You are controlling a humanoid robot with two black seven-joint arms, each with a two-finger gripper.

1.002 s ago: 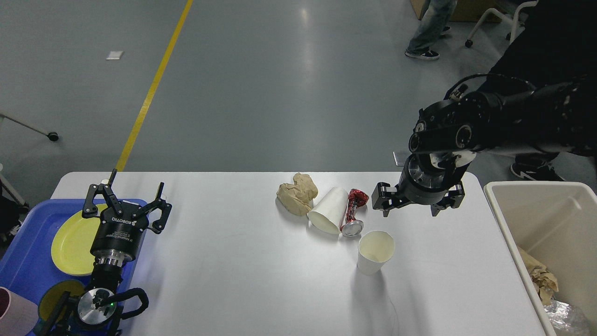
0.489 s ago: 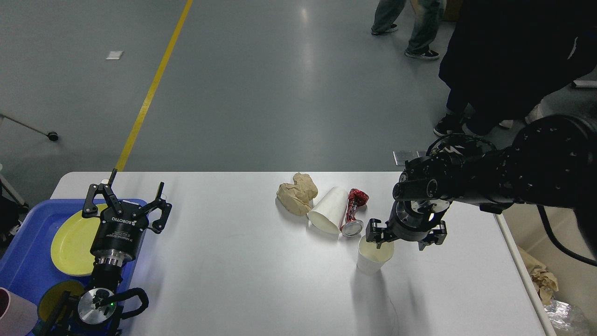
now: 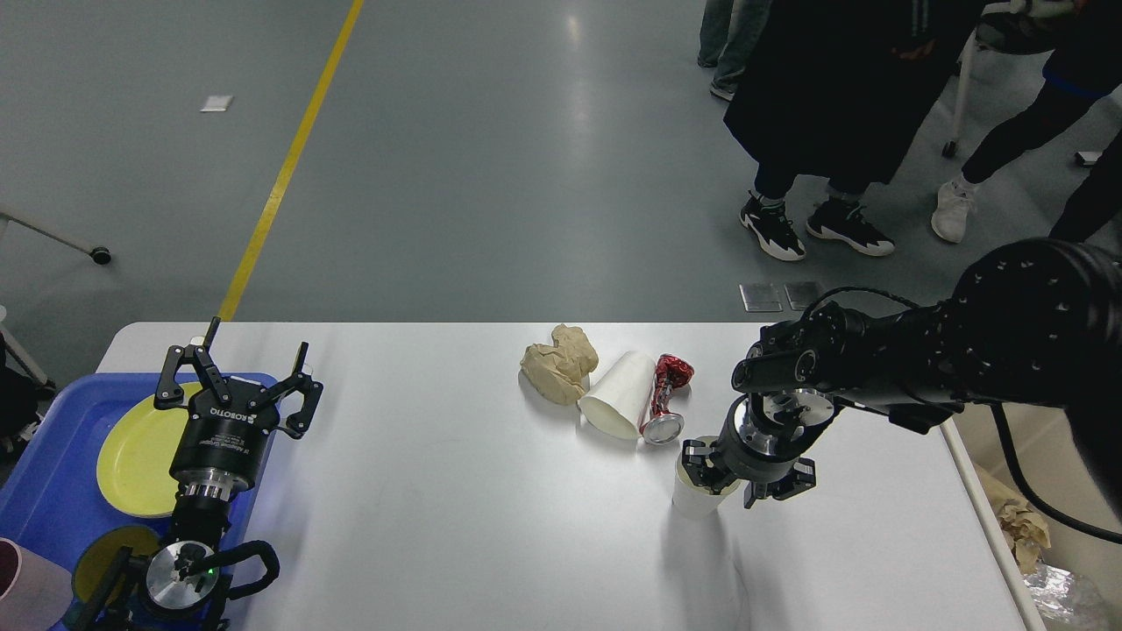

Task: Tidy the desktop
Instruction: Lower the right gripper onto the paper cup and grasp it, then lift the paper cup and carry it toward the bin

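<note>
moved: right gripper (image 3: pixel 743 474) is dropping from over the far edge onto the upright cup (image 3: pixel 694 501); the cup is staying put.
right claw: fingers are straddling the cup's rim, one inside; whether they are already pinching it, i cannot tell.
left claw: left gripper (image 3: pixel 235 386) is hanging wide over the tray (image 3: pixel 44 499), holding nothing.
desktop: desktop (image 3: pixel 456 526) is filling the lower view, with the litter clustered at 1 o'clock of its middle.
progress: judging as partway; paper wad (image 3: pixel 557 364), tipped cup (image 3: pixel 617 396), crushed can (image 3: pixel 664 399) and the upright cup are still waiting.
containers: tray at 9 o'clock is carrying a yellow plate (image 3: pixel 136 456); bin (image 3: pixel 1021 535) at 3 o'clock is showing crumpled paper and foil.
</note>
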